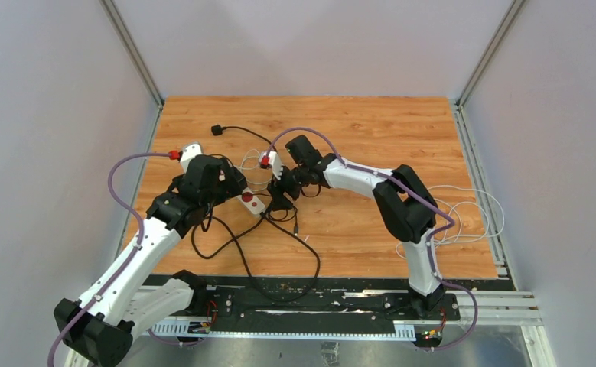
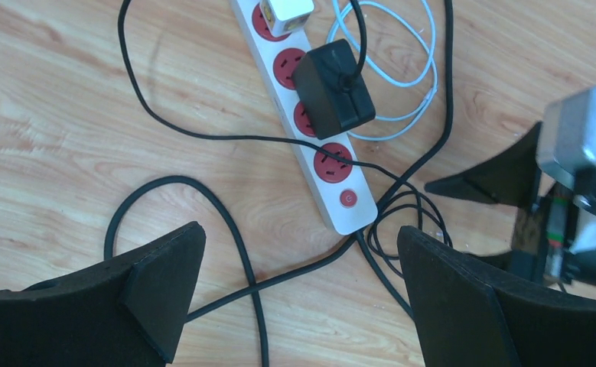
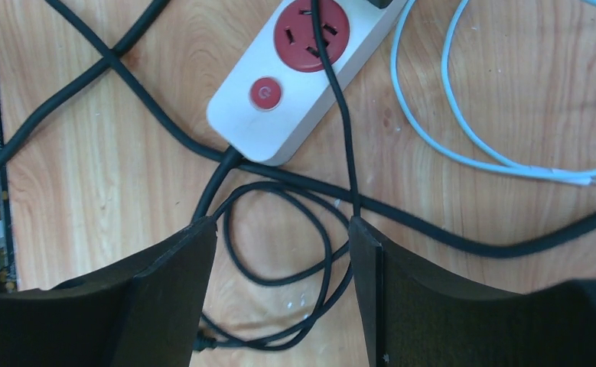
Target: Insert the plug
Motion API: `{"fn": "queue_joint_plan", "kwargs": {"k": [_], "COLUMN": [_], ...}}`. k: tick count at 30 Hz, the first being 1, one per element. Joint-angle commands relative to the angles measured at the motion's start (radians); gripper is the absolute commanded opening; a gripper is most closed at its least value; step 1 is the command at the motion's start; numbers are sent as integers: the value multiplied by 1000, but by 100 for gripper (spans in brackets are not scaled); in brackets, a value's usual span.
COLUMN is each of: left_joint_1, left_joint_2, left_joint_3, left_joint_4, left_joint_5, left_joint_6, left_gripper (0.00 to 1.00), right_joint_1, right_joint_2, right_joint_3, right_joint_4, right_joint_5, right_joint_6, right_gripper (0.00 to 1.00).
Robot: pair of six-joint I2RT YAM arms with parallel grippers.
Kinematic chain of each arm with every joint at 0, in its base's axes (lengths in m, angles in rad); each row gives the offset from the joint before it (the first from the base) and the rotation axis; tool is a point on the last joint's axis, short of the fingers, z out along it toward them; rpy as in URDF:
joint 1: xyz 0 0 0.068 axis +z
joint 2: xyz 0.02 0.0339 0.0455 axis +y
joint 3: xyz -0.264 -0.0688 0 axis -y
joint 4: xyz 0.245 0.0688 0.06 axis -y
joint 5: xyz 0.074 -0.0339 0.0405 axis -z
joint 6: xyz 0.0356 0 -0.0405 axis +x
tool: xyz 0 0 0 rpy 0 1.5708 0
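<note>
A white power strip [image 2: 331, 205] with red sockets lies on the wooden table and shows in all views [image 1: 250, 201] [image 3: 294, 115]. A black adapter [image 2: 333, 88] sits on one of its middle sockets, with a white adapter [image 2: 287, 11] further up. The socket [image 2: 333, 162] nearest the red power button [image 2: 347, 199] is empty. My left gripper [image 2: 302, 267] is open and empty above the strip's cable end. My right gripper [image 3: 279, 252] is open, and loops of a thin black cable [image 3: 321, 252] lie on the table between its fingers, apart from them. A loose black plug [image 1: 216, 130] lies on the table further back.
Thick black cables [image 2: 226, 222] cross the table around the strip's end. A thin white cable [image 3: 447, 115] coils beside the strip, and more white cable [image 1: 470, 214] lies at the table's right edge. The right arm's wrist [image 2: 585, 145] is close on the left gripper's right.
</note>
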Motion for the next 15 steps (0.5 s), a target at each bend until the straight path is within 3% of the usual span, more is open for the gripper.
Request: {"fn": "queue_joint_plan", "kwargs": {"k": [1,6,10,15], "left_joint_1": [27,38,42,44], "left_joint_2": [-9,-4,14,30], "left_joint_3": [-24,-57,-72,-67], "left_joint_4": [18,60,78,76], "left_joint_5": [61,114,137,149], "left_joint_6": [-8,-14,-24,-23], "left_gripper": [100,100,100,100], "right_joint_1": [-4,-3,-2,-2], "right_joint_2": [100,187,240,263], "right_joint_3": [88,156,190,203], "right_joint_4": [-48,-49,-52,-48], "right_joint_5": [-78,-91,-132,-139], "right_joint_6": [-67,-91,-75,-77], "right_gripper": [69,67,57,57]}}
